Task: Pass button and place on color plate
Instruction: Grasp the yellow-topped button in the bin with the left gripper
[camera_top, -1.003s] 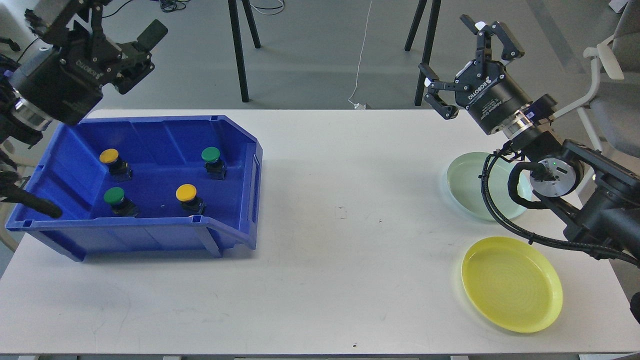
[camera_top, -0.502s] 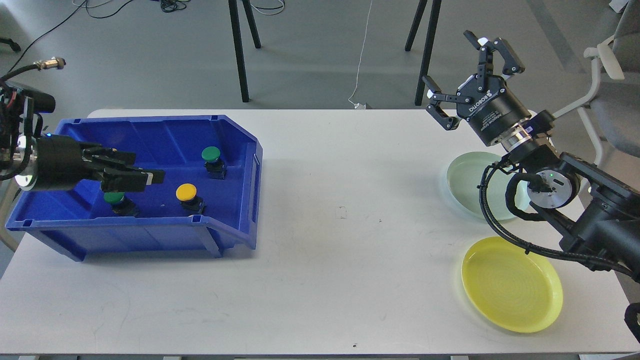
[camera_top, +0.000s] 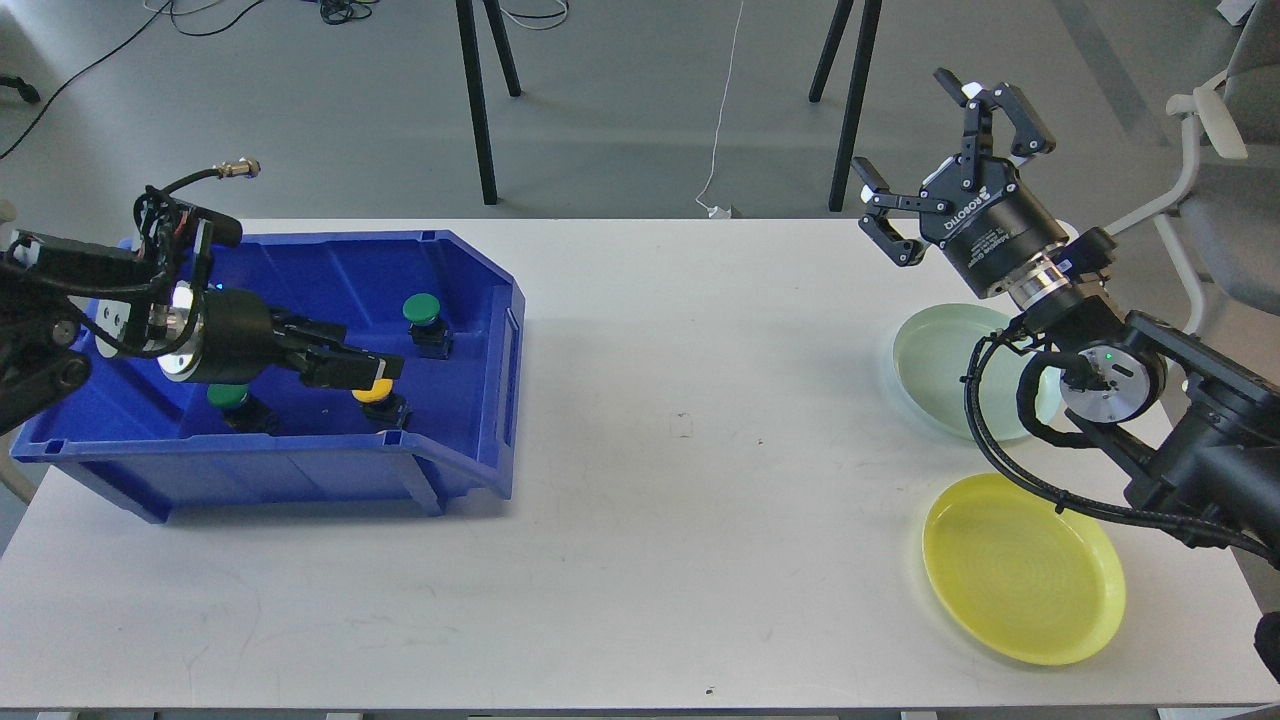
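On the tabletop (camera_top: 640, 560) I see the blue bin (camera_top: 470, 470), my left tool (camera_top: 375, 368) inside it right over a yellow button (camera_top: 380, 393), grip unclear. My right tool (camera_top: 945, 160) hangs wide open, empty, above the green plate (camera_top: 925, 365) and yellow plate (camera_top: 1022, 568)

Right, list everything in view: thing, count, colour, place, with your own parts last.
bin: one, blue, left on the table.
green buttons: two showing, in the bin, one at back right, one at front left, partly hidden.
yellow button: one showing, in the bin, under the left gripper.
green plate: one, pale green, right side.
yellow plate: one, front right.
table: one, white.
left gripper: black, inside the bin, fingers indistinct.
right gripper: black, open, raised over the far right edge.
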